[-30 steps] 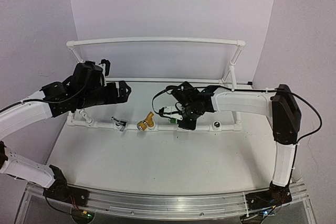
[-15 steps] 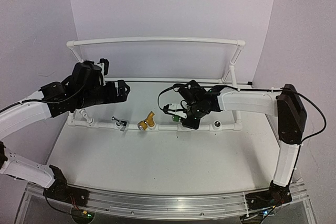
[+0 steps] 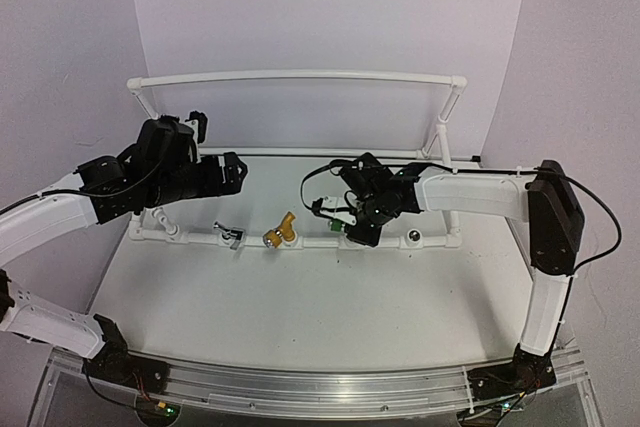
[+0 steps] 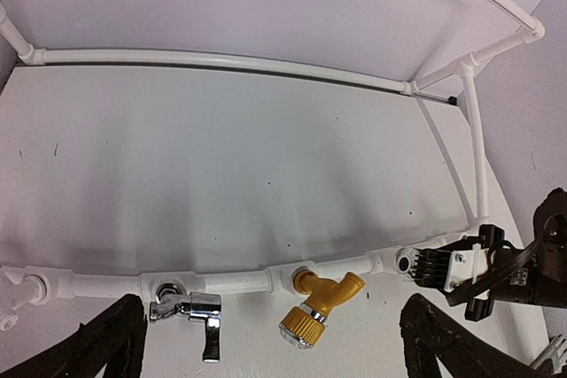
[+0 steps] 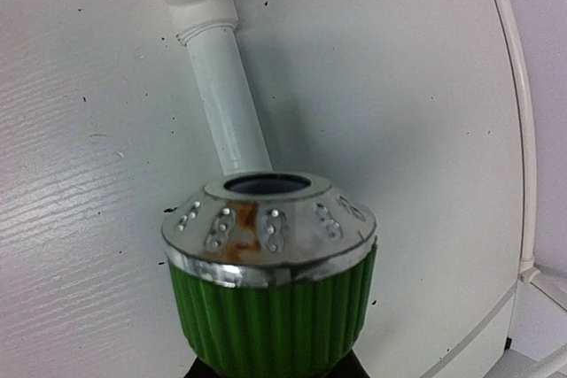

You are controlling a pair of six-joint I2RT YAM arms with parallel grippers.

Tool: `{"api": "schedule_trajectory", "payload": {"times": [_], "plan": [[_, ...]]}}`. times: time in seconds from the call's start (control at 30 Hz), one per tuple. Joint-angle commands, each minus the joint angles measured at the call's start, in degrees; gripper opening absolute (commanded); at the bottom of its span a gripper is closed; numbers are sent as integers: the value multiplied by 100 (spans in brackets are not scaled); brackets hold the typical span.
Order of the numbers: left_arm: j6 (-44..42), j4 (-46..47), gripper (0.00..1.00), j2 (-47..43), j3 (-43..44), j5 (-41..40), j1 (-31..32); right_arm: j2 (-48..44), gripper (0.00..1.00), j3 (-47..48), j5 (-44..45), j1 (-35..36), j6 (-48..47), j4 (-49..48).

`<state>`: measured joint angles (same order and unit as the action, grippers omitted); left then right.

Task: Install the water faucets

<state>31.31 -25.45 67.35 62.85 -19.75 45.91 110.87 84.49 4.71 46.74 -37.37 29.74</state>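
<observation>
On the white pipe point(image 4: 239, 282), the silver tap point(image 4: 190, 312) and yellow tap point(image 4: 319, 298) look installed. At their three o'clock, the right fingers point(image 4: 434, 265) clamp the green tap point(image 5: 270, 307) at the pipe, seemingly unfinished. The left fingers point(image 4: 111, 343) spread wide, empty.

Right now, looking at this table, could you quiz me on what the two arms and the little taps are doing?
1. True or false: in the top view, the silver faucet sits on the front pipe to the left of the brass-yellow faucet.
2. Which faucet does the right gripper hold? A silver, B green, C brass-yellow.
3. Fill in: the left gripper is ____ and holds nothing.
Key: 1 true; 2 B, the green faucet; 3 open.
</observation>
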Motion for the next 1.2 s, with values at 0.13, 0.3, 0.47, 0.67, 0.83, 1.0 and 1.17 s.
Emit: {"api": "schedule_trajectory", "payload": {"times": [0.13,0.3,0.47,0.67,0.83,1.0,1.17], "plan": [[-103,199,100,-156,53,-184,-12,124,0,-198,151,-149,1128,631],[-73,225,100,-170,35,-212,-12,110,0,-196,136,-148,1720,543],[-37,201,100,-227,19,-249,-12,67,0,-232,41,-149,2281,481],[-2,255,100,-270,-28,-311,-12,-6,0,-463,27,-152,2893,237],[5,277,100,-245,-35,-351,-12,-95,0,-559,149,-149,3444,106],[32,328,100,-225,-56,-379,-12,-136,0,-591,278,-88,3852,64],[56,352,100,-186,-63,-411,-12,-151,0,-579,728,169,4408,72]]}}
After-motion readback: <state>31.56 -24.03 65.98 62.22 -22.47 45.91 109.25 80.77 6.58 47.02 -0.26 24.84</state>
